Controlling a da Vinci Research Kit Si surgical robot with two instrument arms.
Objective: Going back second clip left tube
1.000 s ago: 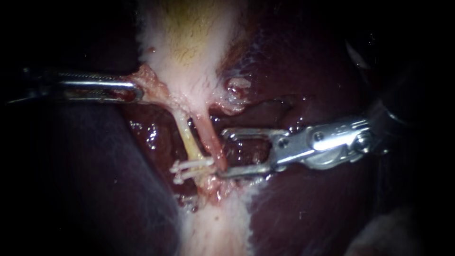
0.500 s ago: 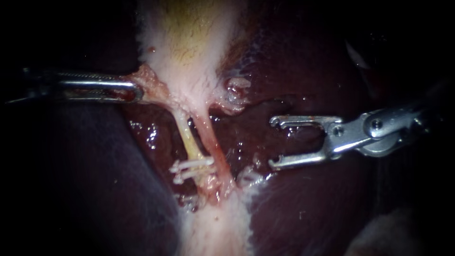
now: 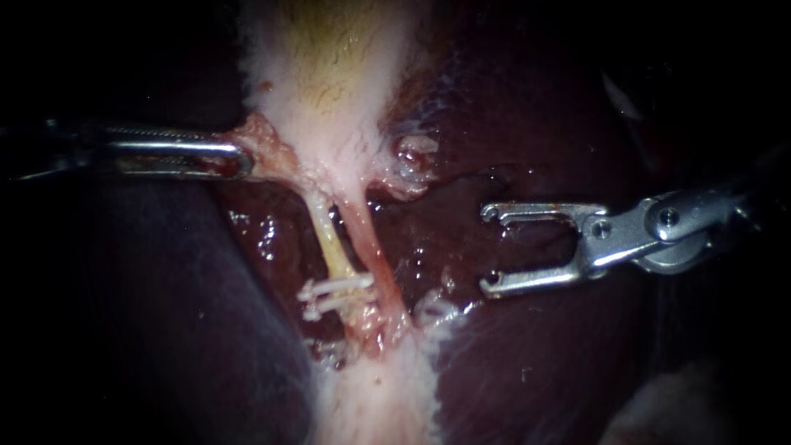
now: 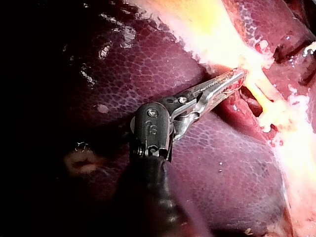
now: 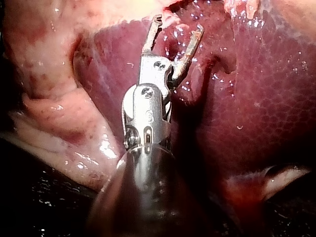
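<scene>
The pale gallbladder (image 3: 329,82) narrows downward into two tubes. Two white clips (image 3: 338,285) lie across the yellowish left tube (image 3: 328,239) low down, one just above the other. Beside it runs the pink right tube (image 3: 368,243), which is bare. My left instrument (image 3: 243,158) is shut on a pink fold of tissue at the gallbladder's neck and holds it toward the left; in its wrist view the left instrument (image 4: 239,79) grips beside the tube. My right instrument (image 3: 488,250) hangs over the liver, well right of the tubes, jaws open and empty. In its own wrist view the right instrument (image 5: 178,24) shows the same gap.
Dark red liver (image 3: 535,107) surrounds the tubes on both sides, wet and glistening. A white band of tissue (image 3: 379,395) runs down from the clips. A small pale nodule (image 3: 412,148) sits right of the gallbladder's neck.
My right instrument has drawn back to the right, from beside the clipped tubes to over the liver, its jaws still open. The left instrument and the clips have stayed put.
</scene>
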